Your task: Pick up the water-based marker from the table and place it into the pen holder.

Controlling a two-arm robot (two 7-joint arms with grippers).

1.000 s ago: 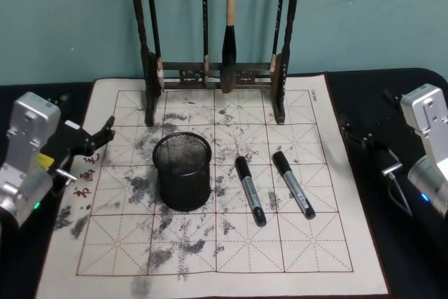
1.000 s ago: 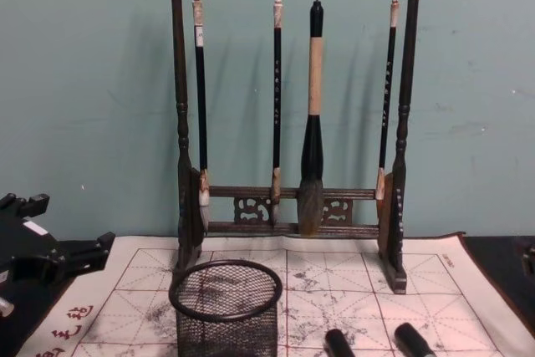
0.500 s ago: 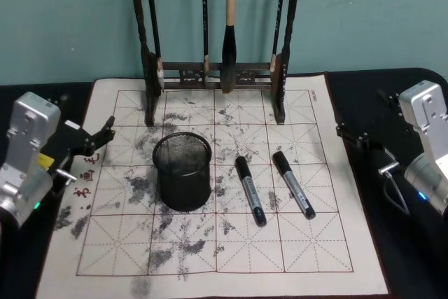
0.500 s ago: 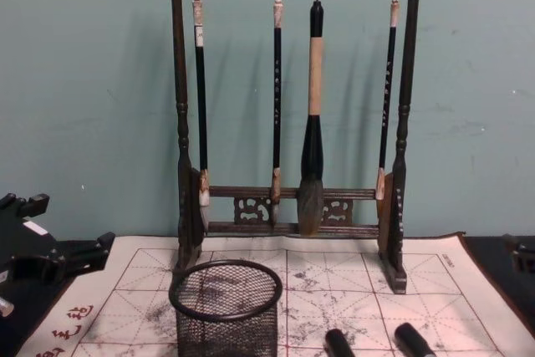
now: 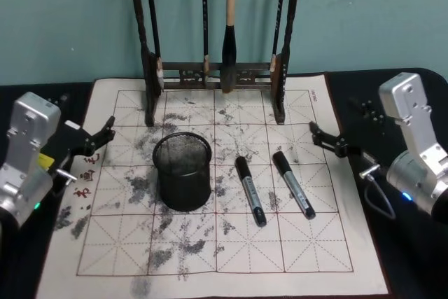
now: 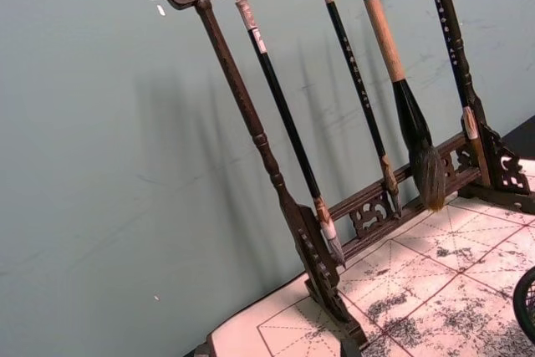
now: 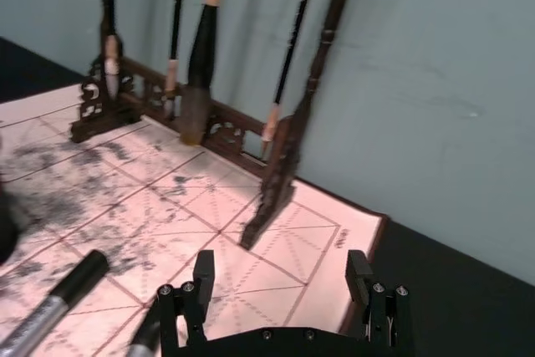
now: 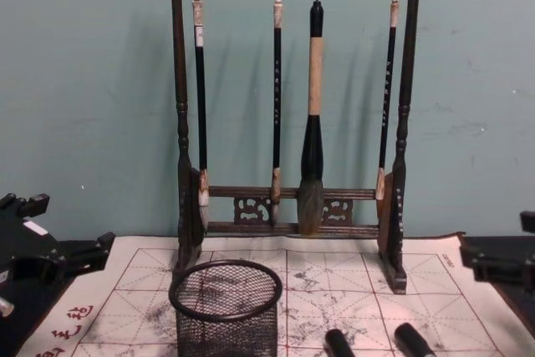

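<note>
Setup: black counter (image 5: 381,82) carrying a cream calligraphy cloth (image 5: 210,257) with red grid lines and grey ink stains.

Landmark: pen holder (image 5: 183,171), a black wire mesh cup. It stands upright on the cloth, and nothing shows above its rim.

Task items: two black water-based markers lie flat on the cloth to the right of the pen holder.
- Near marker (image 5: 250,190): just beside the pen holder, not touching it, cap end pointing away from the robot.
- Far marker (image 5: 292,183): beyond the near one from the pen holder, roughly parallel to it, with a gap between them.

Neither marker is touched by an arm.

Brush rack (image 5: 217,75): dark wood, four brushes hanging, behind the pen holder at the cloth's far edge.

Left pincer (image 5: 84,122): left of the pen holder, at the cloth's left border beside the red characters. Fingers spread apart, nothing between them.

Right pincer (image 5: 344,127): right of the pen holder, past both markers, at the cloth's right border and slightly farther back than the cup. In the right wrist view the fingers (image 7: 203,277) stand wide apart and grasp nothing, with the marker caps in view to the left of them.
</note>
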